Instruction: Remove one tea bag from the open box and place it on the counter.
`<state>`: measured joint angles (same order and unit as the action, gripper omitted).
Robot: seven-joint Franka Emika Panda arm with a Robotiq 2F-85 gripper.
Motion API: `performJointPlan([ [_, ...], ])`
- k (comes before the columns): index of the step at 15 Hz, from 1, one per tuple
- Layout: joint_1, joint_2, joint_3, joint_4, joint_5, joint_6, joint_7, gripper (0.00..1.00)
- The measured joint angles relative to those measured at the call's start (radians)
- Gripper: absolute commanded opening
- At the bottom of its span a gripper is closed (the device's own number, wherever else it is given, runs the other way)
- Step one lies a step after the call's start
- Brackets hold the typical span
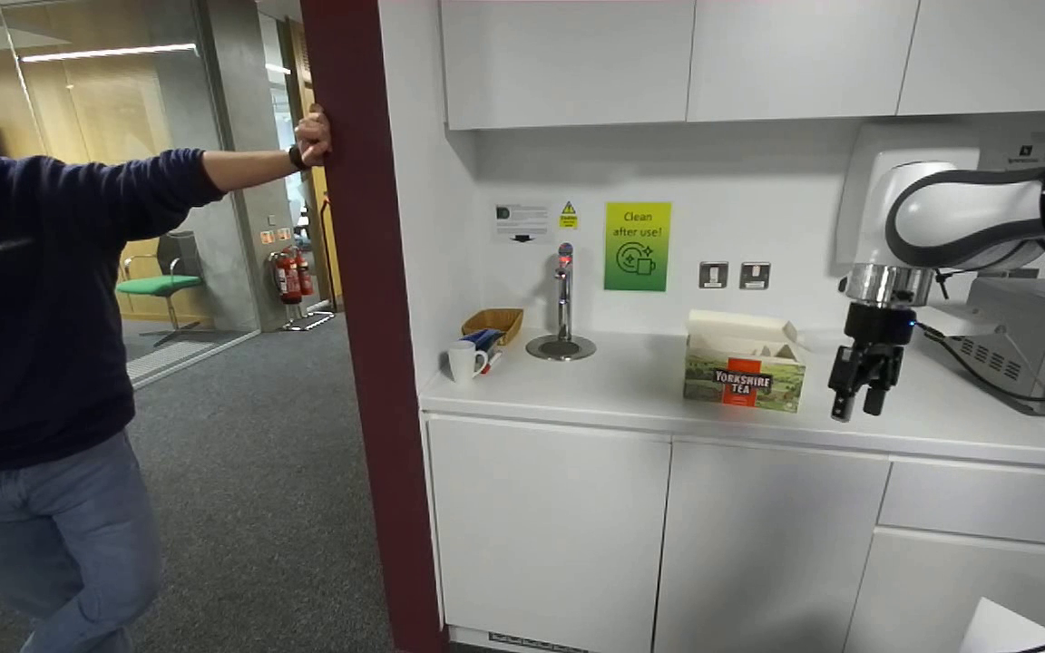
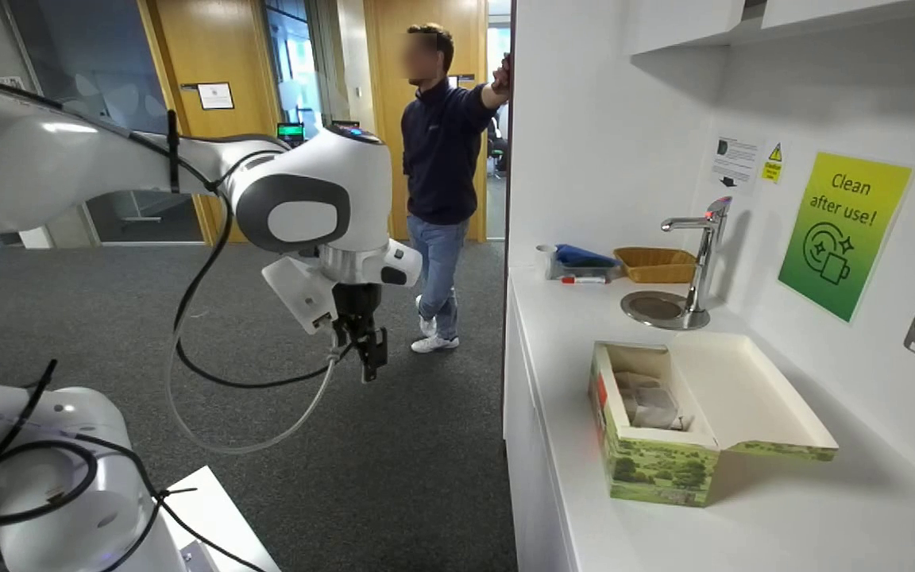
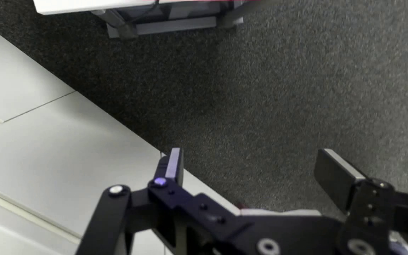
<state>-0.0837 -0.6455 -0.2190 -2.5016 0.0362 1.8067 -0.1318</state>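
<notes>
The open Yorkshire Tea box (image 1: 704, 385) stands on the white counter (image 1: 613, 385). In an exterior view the box (image 2: 656, 469) has its lid folded back towards the wall. A few tea bags (image 2: 652, 403) show inside, low in the near compartment. My gripper (image 1: 858, 408) is open and empty, pointing down, and it also shows in an exterior view (image 2: 370, 367). It hangs in front of the counter, over the floor, apart from the box. In the wrist view the fingers (image 3: 250, 159) are wide apart with only carpet between them. The box is out of the wrist view.
A chrome tap (image 1: 564, 299) with a round drain, a wicker basket (image 2: 656, 264), a white mug (image 1: 465, 361) and a red marker (image 2: 584, 280) are at the counter's far end. A microwave (image 1: 1021, 336) stands behind the arm. Upper cabinets overhang the counter. A person (image 2: 442, 151) stands by the doorway.
</notes>
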Motion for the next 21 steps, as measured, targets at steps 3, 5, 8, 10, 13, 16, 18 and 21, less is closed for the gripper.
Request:
performJointPlan([
  [3,-0.042,0.079,-0.008,0.077,0.024,0.066,0.081,1.0],
  [5,-0.077,0.13,-0.022,0.132,0.03,0.096,0.126,1.0],
  [8,-0.11,0.189,-0.047,0.201,0.07,0.102,0.158,1.0],
  [10,-0.11,0.192,-0.045,0.194,0.07,0.102,0.158,1.0],
  [13,-0.11,0.192,-0.037,0.193,0.07,0.102,0.158,1.0],
  [16,-0.11,0.192,-0.035,0.193,0.07,0.102,0.158,1.0],
  [18,-0.11,0.196,-0.035,0.195,0.07,0.102,0.165,1.0],
  [21,-0.116,0.223,-0.036,0.22,0.071,0.105,0.2,1.0],
])
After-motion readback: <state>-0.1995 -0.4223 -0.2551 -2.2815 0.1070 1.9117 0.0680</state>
